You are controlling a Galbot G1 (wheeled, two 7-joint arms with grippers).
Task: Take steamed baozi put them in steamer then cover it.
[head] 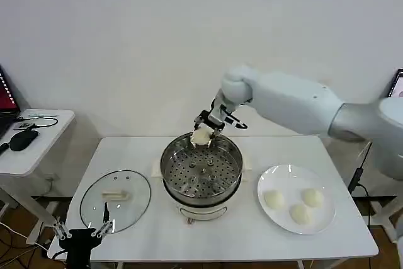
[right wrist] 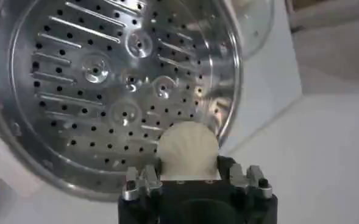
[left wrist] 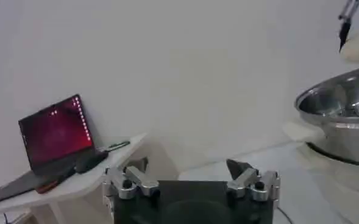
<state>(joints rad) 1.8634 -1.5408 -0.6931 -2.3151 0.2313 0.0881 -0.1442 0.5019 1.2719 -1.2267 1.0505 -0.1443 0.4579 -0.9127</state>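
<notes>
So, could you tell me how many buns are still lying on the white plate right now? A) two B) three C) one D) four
B: three buns lie on the plate, while the right gripper holds a fourth bun over the steamer.

1. Round stainless-steel steamer: centre of white table.
2. Clear glass cover: front-left corner.
3. White plate with three off-white baozi: right edge.
</notes>
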